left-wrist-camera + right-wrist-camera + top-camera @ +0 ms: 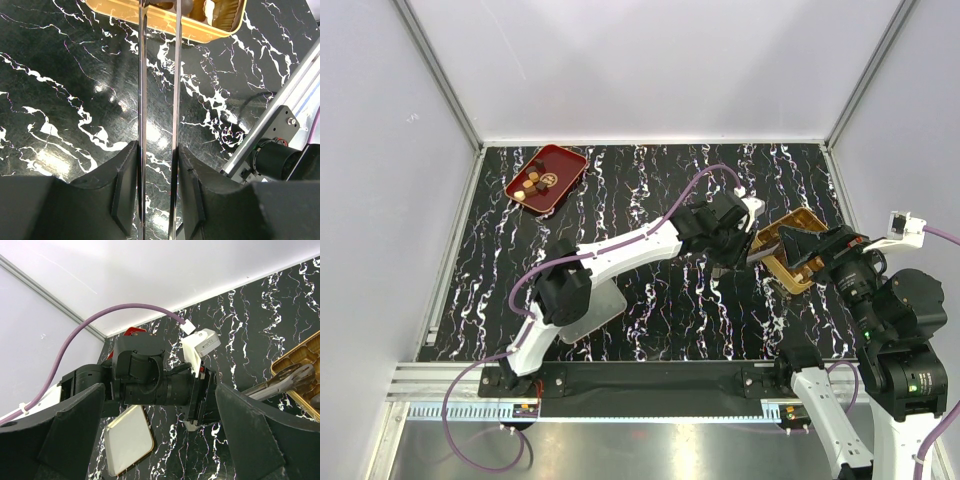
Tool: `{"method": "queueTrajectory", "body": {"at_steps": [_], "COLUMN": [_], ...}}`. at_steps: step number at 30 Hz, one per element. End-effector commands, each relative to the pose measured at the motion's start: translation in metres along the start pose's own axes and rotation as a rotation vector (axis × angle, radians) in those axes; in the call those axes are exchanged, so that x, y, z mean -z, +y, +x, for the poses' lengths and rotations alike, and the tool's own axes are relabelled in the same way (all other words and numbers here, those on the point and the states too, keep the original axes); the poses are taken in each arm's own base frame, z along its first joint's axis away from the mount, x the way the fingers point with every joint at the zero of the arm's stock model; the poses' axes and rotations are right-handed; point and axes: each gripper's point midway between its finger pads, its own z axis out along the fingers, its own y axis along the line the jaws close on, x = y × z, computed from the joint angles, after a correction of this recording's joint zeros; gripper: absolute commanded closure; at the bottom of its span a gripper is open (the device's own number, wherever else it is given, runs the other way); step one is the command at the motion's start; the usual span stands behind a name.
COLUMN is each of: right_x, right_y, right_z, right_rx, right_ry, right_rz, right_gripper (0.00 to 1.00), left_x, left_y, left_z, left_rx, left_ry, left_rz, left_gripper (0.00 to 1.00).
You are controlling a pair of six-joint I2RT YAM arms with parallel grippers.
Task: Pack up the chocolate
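Observation:
Several small chocolate pieces, dark, tan and cream, lie on a red tray at the far left. The gold compartmented box sits at the right. My left gripper holds metal tongs, whose blades reach over the box rim. A dark round piece sits at the tong tips, and a cream piece lies in the box beside it. My right gripper is open and empty above the box, its fingers wide apart in the right wrist view.
A white lid with a gold rim lies flat under the left arm and also shows in the right wrist view. The left arm stretches across the table's middle. Metal rails border the black marble table.

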Motion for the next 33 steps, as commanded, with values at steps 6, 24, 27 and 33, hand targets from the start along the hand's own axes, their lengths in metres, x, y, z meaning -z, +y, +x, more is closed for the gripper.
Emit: {"method": "queueTrajectory", "body": {"at_steps": [6, 24, 27, 33], "right_x": [0.000, 0.002, 0.002, 0.000], "right_y": [0.003, 0.009, 0.008, 0.006], "right_z": [-0.004, -0.009, -0.007, -0.005], "right_rx": [0.004, 0.004, 0.002, 0.001], "right_ry": [-0.016, -0.024, -0.018, -0.015], "right_rz": [-0.015, -0.031, -0.027, -0.028], "right_gripper": [0.00, 0.00, 0.00, 0.00], "left_x": [0.026, 0.084, 0.115, 0.164], "left_y": [-0.023, -0.015, 0.003, 0.079], "left_z": [-0.040, -0.072, -0.081, -0.075], "left_rx": [-0.039, -0.086, -0.097, -0.016], "left_ry": [-0.130, -0.243, -0.287, -0.276], "left_rz": [0.053, -0.071, -0.187, -0.409], "left_gripper": [0.61, 0.59, 0.59, 0.59]}}
